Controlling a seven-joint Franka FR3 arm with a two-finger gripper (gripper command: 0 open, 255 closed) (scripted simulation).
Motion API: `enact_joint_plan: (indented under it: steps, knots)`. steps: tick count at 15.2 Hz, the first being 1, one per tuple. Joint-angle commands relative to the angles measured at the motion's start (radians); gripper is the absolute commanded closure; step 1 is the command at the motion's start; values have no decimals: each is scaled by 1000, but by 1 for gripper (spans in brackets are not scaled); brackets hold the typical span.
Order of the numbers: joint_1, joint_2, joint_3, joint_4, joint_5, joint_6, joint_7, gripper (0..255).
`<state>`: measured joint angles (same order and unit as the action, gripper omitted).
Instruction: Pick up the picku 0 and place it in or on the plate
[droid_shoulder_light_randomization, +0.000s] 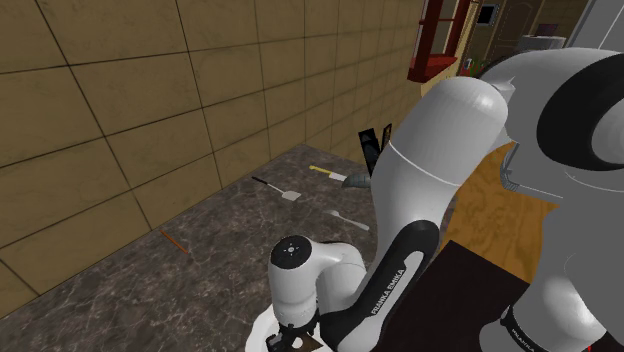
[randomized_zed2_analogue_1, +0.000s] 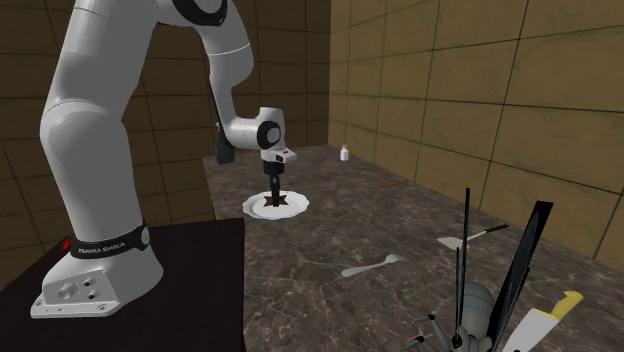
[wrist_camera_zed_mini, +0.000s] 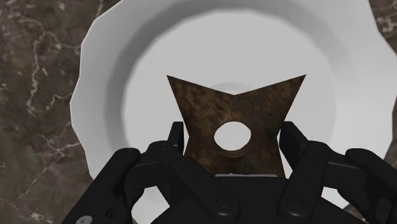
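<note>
In the second exterior view my stand (randomized_zed2_analogue_1: 170, 270) sits at the left, and I reach out from it over the dark marbled counter (randomized_zed2_analogue_1: 330, 240). My gripper (randomized_zed2_analogue_1: 273, 193) points straight down, low over the white plate (randomized_zed2_analogue_1: 252, 208). In the wrist view my fingers (wrist_camera_zed_mini: 175, 136) press against both sides of the brown star-shaped piece (wrist_camera_zed_mini: 235, 114), a flat thing with a round hole in its middle, so I am clamped on it. It sits over the plate's well; I cannot tell whether it touches the plate. Further right a small white bottle (randomized_zed2_analogue_1: 345, 153) stands near the wall. Then come a pale utensil (randomized_zed2_analogue_1: 372, 266), a spatula (randomized_zed2_analogue_1: 468, 240) and a yellow-handled knife (randomized_zed2_analogue_1: 545, 318), all well apart from the plate.
</note>
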<state>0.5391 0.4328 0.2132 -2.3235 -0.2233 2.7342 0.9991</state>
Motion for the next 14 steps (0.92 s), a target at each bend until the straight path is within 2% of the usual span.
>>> enact_joint_plan:
  steps: [1, 8, 9, 14]
  knots:
    - [6, 15, -7, 3, -8, 13, 6, 255]
    - [6, 15, -7, 3, -7, 13, 6, 255]
    - [6, 15, -7, 3, -7, 13, 6, 0]
    - [6, 15, -7, 3, -7, 13, 6, 0]
